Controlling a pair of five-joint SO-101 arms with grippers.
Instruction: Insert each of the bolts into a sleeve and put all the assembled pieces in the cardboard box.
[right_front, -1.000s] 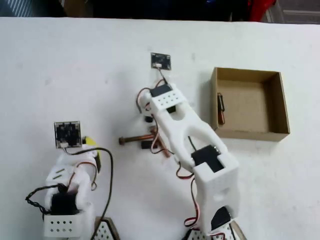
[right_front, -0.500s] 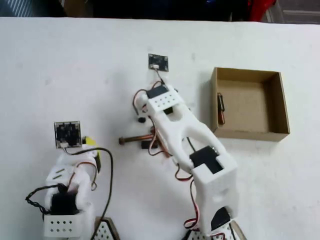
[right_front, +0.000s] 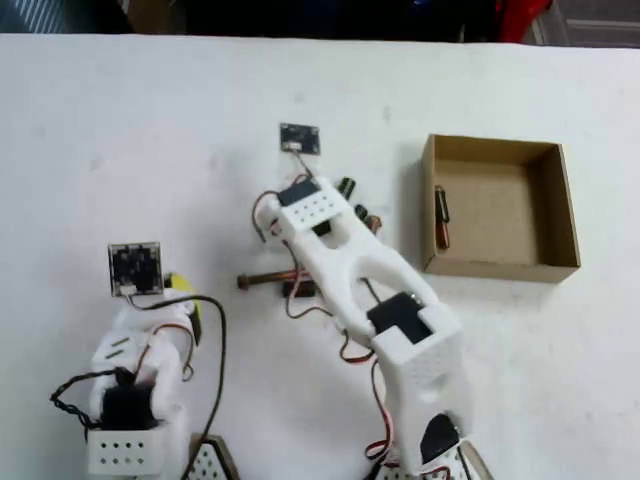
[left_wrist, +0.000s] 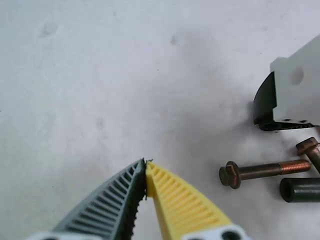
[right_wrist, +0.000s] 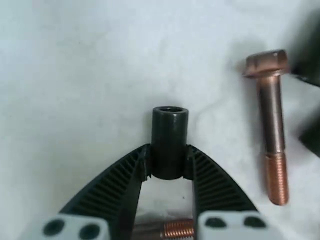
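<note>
We found the right gripper (right_wrist: 169, 161) clamped on a black sleeve (right_wrist: 170, 131), its ribbed black fingers (right_wrist: 125, 182) pressing the sleeve's near half from both sides while the open bore pointed away from the wrist. Whether the sleeve touched the table (right_wrist: 75, 75) we could not tell. Just beside it, not touching, lay a copper bolt (right_wrist: 272, 125), flanged head at the far end. A threaded end (right_wrist: 175, 229) showed between the finger bases.

The left gripper (left_wrist: 145, 170) was closed on nothing, grey and yellow fingers (left_wrist: 185, 200) meeting at their tips over bare table. Near it lay a loose bolt (left_wrist: 260, 171), head toward the gripper; close by its thread were a sleeve end (left_wrist: 300, 190) and a bolt head (left_wrist: 310, 146), and we could not tell if that sleeve was the held one.

From above, the right arm (right_front: 345, 260) stood over the table's middle, between the loose bolt (right_front: 262, 281) and the cardboard box (right_front: 495, 268). In the box, against the wall nearest the arm, lay one assembled piece (right_front: 441, 217). The left arm (right_front: 135, 400) sat well apart, at the near left.
</note>
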